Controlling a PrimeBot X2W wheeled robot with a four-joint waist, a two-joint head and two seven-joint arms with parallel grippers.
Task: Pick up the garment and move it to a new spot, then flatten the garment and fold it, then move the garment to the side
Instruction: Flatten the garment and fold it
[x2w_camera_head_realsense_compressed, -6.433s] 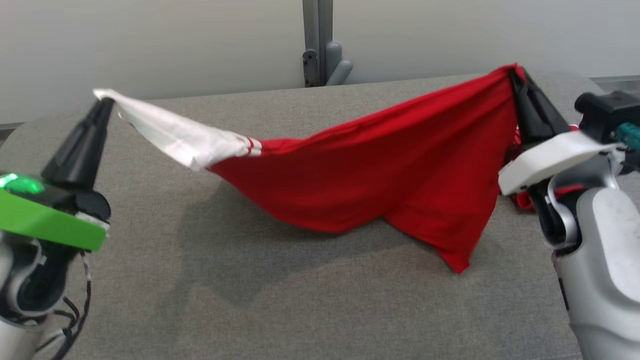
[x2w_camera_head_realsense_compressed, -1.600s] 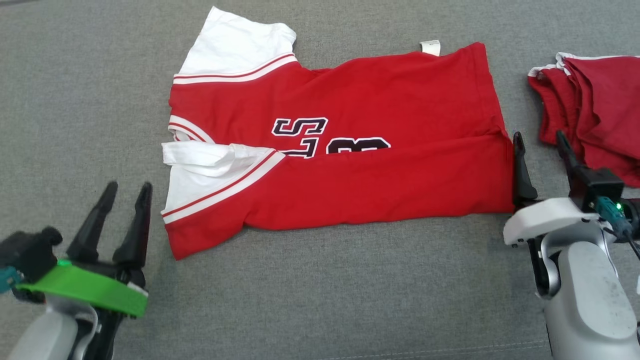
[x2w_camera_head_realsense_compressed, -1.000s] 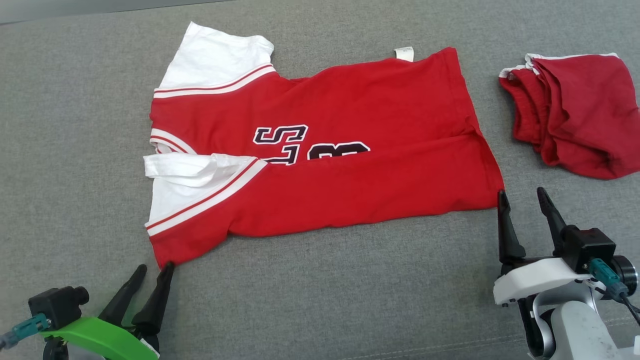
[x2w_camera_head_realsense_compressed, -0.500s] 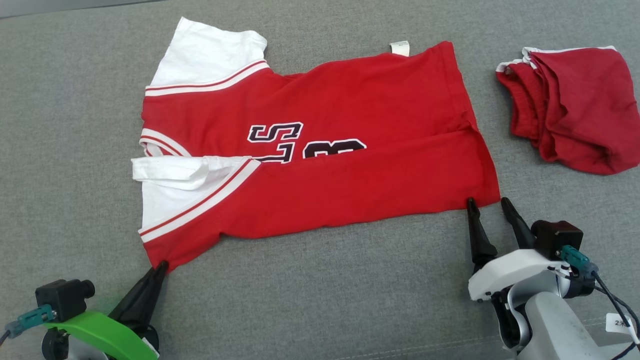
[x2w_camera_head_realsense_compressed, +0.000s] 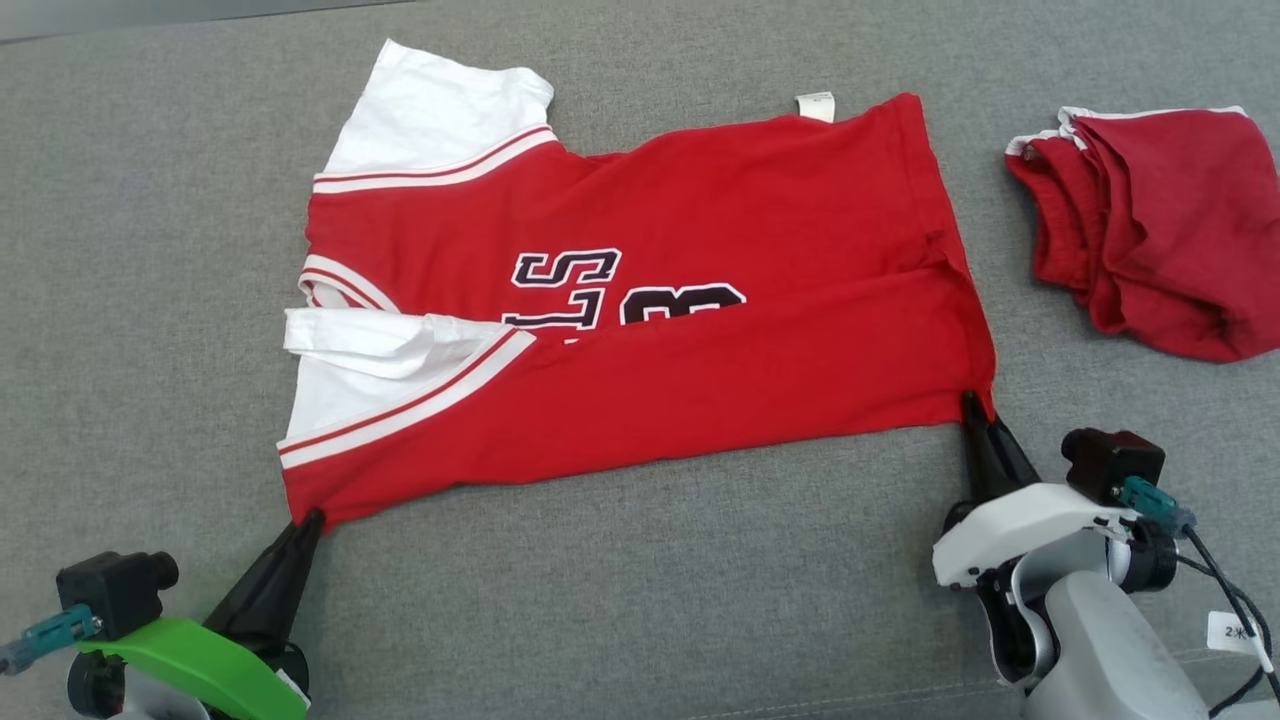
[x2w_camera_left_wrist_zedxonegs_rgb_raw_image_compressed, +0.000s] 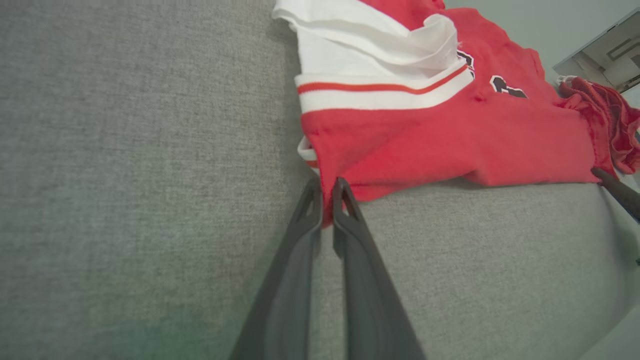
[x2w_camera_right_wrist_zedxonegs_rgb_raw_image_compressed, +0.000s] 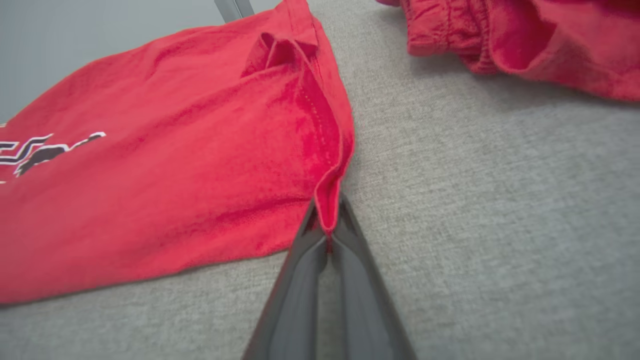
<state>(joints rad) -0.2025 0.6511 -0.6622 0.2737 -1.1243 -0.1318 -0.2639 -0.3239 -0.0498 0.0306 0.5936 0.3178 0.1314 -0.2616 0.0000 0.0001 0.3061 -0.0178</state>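
The left gripper (x2w_camera_head_realsense_compressed: 308, 522) was closed on the shirt (x2w_camera_head_realsense_compressed: 700, 200), pinching its near left corner below the white-banded sleeve (x2w_camera_head_realsense_compressed: 390, 390). In the left wrist view a sliver of red cloth sat between its fingers (x2w_camera_left_wrist_zedxonegs_rgb_raw_image_compressed: 345, 210). The right gripper (x2w_camera_head_realsense_compressed: 972, 405) was closed too, clamping the near right corner, where the hem (x2w_camera_right_wrist_zedxonegs_rgb_raw_image_compressed: 330, 150) bunched into a small upright fold between the fingertips.

The shirt lay flat on the grey table (x2w_camera_head_realsense_compressed: 640, 600), sleeves to the left and hem to the right, its near long edge running from one gripper to the other. The near part was folded over the middle and half covered the black lettering (x2w_camera_head_realsense_compressed: 565, 275). A second white sleeve (x2w_camera_head_realsense_compressed: 440, 110) lay at the far left, and a tag (x2w_camera_head_realsense_compressed: 815, 105) stuck out at the far edge. A red pile (x2w_camera_head_realsense_compressed: 1150, 220) lay to the far right, apart from the shirt.
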